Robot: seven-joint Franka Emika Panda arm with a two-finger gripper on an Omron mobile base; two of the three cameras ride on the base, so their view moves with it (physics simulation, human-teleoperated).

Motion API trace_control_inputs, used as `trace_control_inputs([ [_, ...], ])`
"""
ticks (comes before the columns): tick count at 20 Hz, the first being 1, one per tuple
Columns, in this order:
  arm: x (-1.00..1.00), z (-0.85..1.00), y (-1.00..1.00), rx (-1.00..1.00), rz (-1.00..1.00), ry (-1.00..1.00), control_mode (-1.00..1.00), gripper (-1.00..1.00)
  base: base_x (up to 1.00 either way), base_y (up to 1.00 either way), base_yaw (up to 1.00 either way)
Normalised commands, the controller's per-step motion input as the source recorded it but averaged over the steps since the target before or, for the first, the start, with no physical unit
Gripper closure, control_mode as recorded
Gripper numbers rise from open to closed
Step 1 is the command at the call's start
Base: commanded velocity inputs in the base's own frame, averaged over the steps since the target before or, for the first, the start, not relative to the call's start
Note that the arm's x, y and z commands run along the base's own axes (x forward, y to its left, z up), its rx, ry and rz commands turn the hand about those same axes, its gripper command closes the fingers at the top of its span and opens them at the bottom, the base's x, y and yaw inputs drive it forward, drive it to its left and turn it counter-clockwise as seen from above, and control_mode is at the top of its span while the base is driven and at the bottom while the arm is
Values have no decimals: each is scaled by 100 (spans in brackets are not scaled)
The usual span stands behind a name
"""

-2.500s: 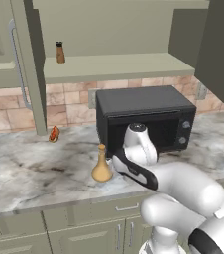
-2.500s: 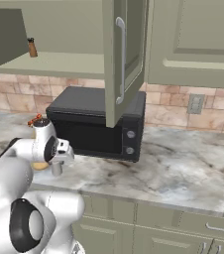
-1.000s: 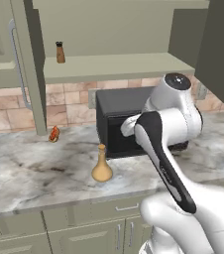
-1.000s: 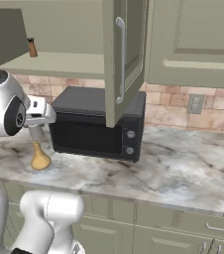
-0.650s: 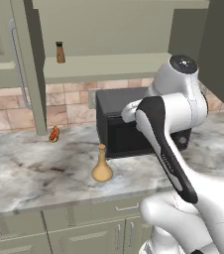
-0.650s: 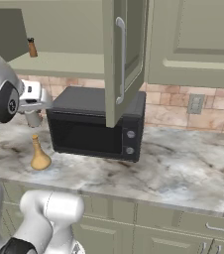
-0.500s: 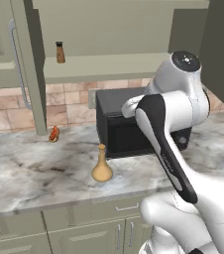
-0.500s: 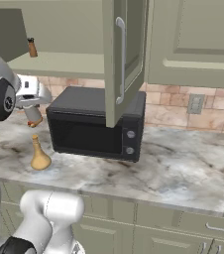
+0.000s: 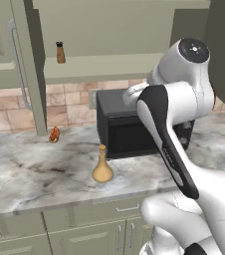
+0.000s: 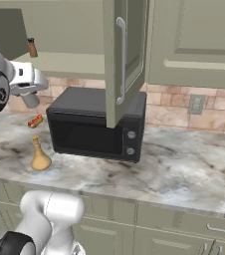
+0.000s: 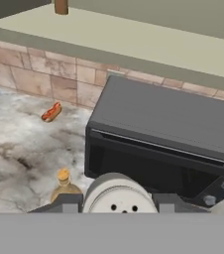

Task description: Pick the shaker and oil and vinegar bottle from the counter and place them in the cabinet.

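Observation:
My gripper is shut on the light-grey shaker, whose round silvery top with small holes sits between the fingers. In the right base view the shaker hangs from the gripper in the air, left of the microwave's top and just below the pale-green shelf of the open cabinet. The tan oil and vinegar bottle stands upright on the marbled counter in front of the microwave's left corner, below the gripper. In the left base view my own arm hides the hand.
A black microwave stands on the counter under the cabinet. A brown shaker is on the shelf at the left. A small orange-red item lies by the brick wall. The open door hangs over the microwave.
The arm has swung up from counter height, lifting the shaker above the bottle to the level of the microwave's top, near the shelf. The bottle has stayed put.

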Motion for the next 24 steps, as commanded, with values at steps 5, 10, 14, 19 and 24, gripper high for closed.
trace_control_inputs([
  [5,31,14,0,0,0,0,-100,100,0,0,0],
  [10,47,6,-4,0,0,0,-100,100,0,0,0],
  [14,33,17,-6,0,0,0,-100,100,0,0,0],
  [19,26,26,-4,-1,0,-4,-100,100,0,0,0],
  [24,17,32,0,-1,0,-7,-100,100,0,0,0],
])
